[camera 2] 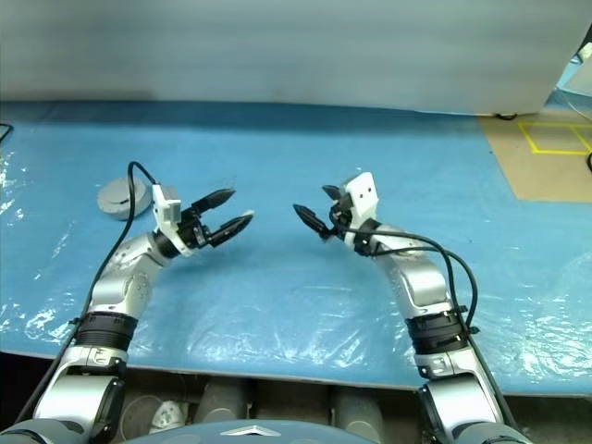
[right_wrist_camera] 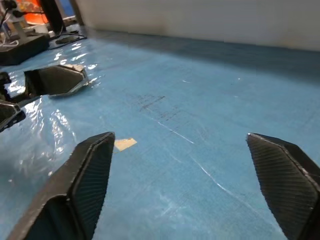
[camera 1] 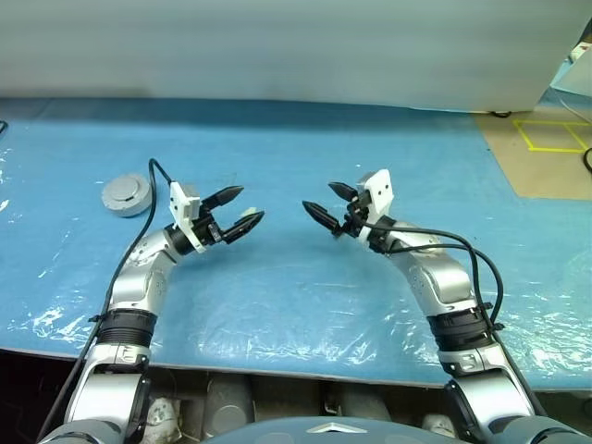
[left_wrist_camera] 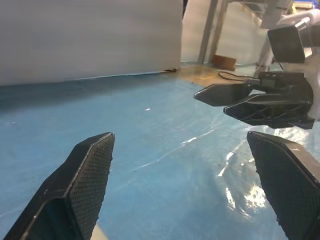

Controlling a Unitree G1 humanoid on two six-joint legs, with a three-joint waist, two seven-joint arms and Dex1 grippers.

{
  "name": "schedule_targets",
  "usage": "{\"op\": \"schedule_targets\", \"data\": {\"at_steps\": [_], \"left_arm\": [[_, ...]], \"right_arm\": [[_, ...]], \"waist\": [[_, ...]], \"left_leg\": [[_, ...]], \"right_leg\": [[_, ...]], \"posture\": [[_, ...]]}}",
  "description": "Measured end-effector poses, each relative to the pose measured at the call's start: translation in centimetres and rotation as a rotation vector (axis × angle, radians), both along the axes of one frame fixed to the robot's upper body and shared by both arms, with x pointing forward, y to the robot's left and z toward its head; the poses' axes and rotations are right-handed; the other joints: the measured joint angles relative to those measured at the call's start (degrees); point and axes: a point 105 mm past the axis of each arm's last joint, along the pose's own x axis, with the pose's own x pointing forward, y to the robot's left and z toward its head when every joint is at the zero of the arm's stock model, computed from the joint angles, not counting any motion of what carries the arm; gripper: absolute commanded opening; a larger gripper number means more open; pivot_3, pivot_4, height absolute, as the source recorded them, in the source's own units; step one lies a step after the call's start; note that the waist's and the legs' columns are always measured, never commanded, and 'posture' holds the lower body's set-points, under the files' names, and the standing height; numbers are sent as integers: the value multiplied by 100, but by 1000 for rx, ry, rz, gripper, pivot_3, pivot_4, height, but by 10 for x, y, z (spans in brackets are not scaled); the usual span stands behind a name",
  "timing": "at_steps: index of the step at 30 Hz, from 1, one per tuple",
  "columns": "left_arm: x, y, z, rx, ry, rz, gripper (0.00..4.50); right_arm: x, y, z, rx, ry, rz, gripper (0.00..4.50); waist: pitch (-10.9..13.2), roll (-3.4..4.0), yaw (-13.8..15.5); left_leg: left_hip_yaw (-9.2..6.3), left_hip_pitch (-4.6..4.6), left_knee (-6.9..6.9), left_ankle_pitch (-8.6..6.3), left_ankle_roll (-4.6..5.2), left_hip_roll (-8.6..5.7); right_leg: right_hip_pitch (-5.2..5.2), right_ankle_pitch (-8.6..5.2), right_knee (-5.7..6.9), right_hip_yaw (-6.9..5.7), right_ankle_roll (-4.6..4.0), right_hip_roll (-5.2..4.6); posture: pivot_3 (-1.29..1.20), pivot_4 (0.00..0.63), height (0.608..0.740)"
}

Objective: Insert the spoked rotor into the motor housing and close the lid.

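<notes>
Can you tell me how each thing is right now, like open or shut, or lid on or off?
Left claw: open, empty, above the table.
Right claw: open, empty, facing the left claw.
Lid: lying flat on the blue table, closed over whatever is beneath; no claw touches it.

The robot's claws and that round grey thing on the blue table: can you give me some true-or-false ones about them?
1. Both claws are open with nothing in them. True: the left claw and the right claw are spread and empty.
2. The lid is held by the right claw. False: it lies on the blue table, off to the left arm's side, and nothing touches it.
3. The two claws point toward each other. True: their tips face across a gap above the table.
4. The claws are touching. False: bare blue table shows between them.
5. The lid is bright red. False: it is silver-grey.
</notes>
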Motion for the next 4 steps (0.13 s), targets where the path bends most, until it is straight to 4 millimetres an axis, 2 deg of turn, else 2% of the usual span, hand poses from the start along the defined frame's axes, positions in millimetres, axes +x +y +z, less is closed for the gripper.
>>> {"op": "schedule_targets", "data": {"at_steps": [4], "left_arm": [[-3, -6, -8, 34, 17, -19, 4500]], "right_arm": [[-8, 0, -14, -40, 21, 32, 4479]], "waist": [[0, 0, -6]], "left_leg": [[1, 2, 2, 0, 1, 2]], "right_leg": [[0, -1, 2, 1, -3, 1]], "posture": [[0, 150, 740]]}}
